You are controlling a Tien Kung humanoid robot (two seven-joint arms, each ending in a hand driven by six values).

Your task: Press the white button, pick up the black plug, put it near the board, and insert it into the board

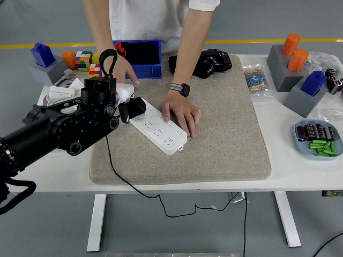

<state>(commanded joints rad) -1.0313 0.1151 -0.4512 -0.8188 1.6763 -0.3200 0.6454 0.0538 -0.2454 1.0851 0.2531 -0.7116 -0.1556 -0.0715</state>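
The white power strip (159,126) lies slantwise on the grey mat (225,139). A person at the far side presses one hand (183,114) on the strip's right half; the other hand (120,67) rests by the blue bin. My left arm (59,128) reaches in from the left. Its hand (130,105) is shut on the black plug (135,108), held right at the strip's left end, touching or just above it. The arm's wrist hides most of the hand. The plug's black cable (110,159) trails down over the table's front edge.
A blue bin (142,58) and a black device (202,63) stand at the back of the mat. Coloured cubes (84,60) and white papers sit at back left. Grey blocks with orange cylinders (290,56) and a blue dish of parts (318,140) are at the right.
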